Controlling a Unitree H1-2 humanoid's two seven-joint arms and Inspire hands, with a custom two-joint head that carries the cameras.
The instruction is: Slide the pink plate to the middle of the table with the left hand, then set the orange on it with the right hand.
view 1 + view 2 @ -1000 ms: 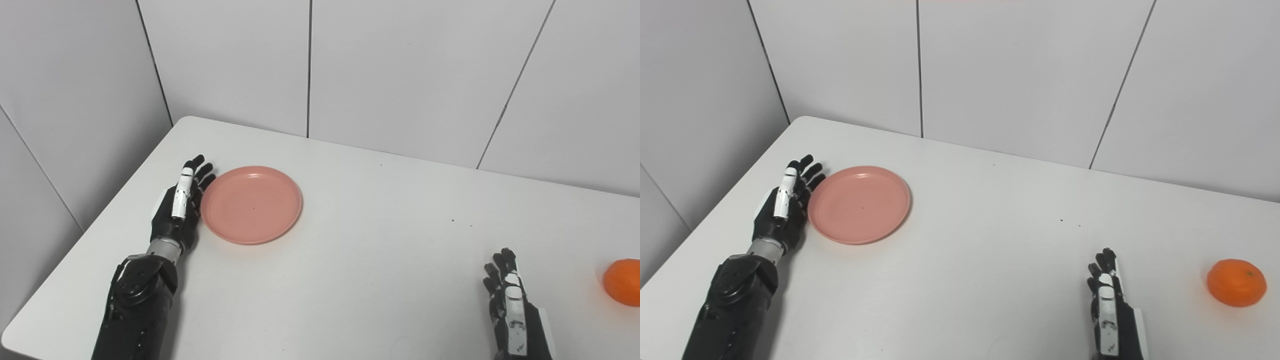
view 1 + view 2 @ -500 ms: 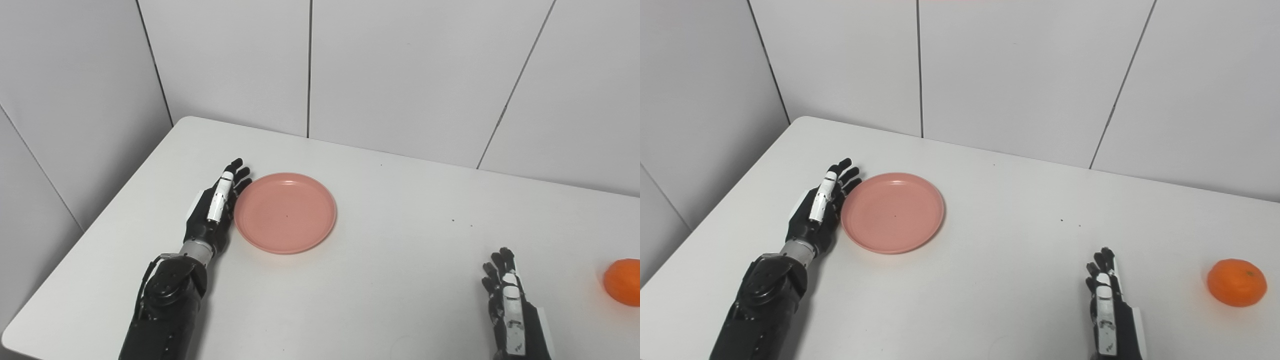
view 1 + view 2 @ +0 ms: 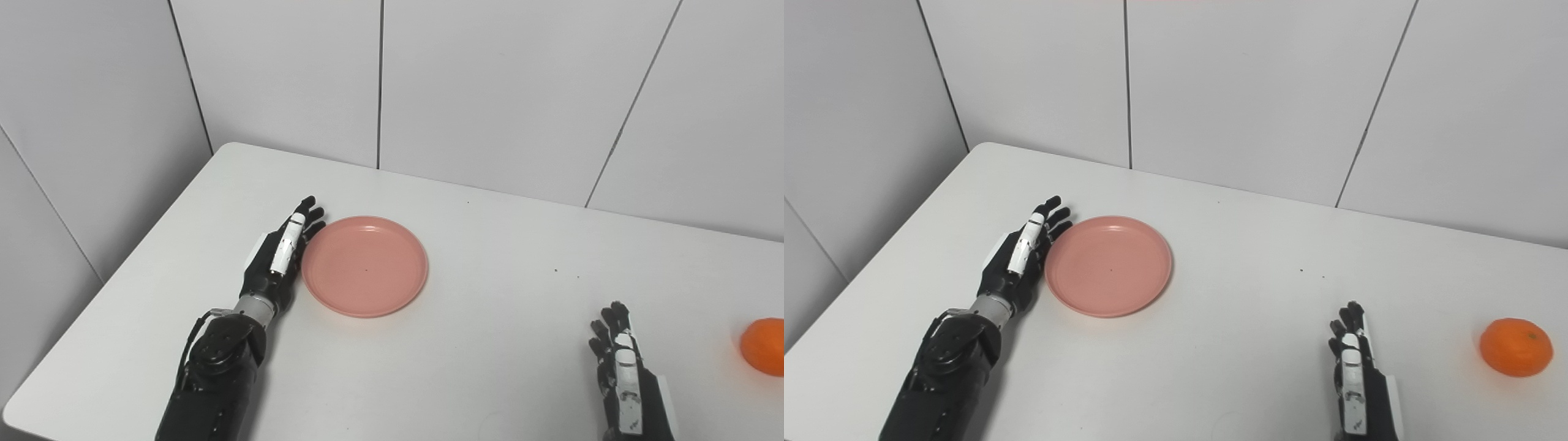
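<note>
In your left eye view the orange [image 3: 764, 346] is cut by the right edge. The right hand [image 3: 1355, 380] runs off the bottom edge, wrist unseen. The left hand [image 3: 278, 260] stands edge-on against the pink plate [image 3: 365, 264], its palm hidden; contact looks likely.

Two side-by-side head cameras, looking down and forward, both sharing the white table [image 3: 490, 343] and wall corner

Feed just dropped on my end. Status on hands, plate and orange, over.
Left hand open, flat against pink plate left rim, pushing. Right hand open, idle near front edge. Orange on table far right, untouched. Path to middle clear.
</note>
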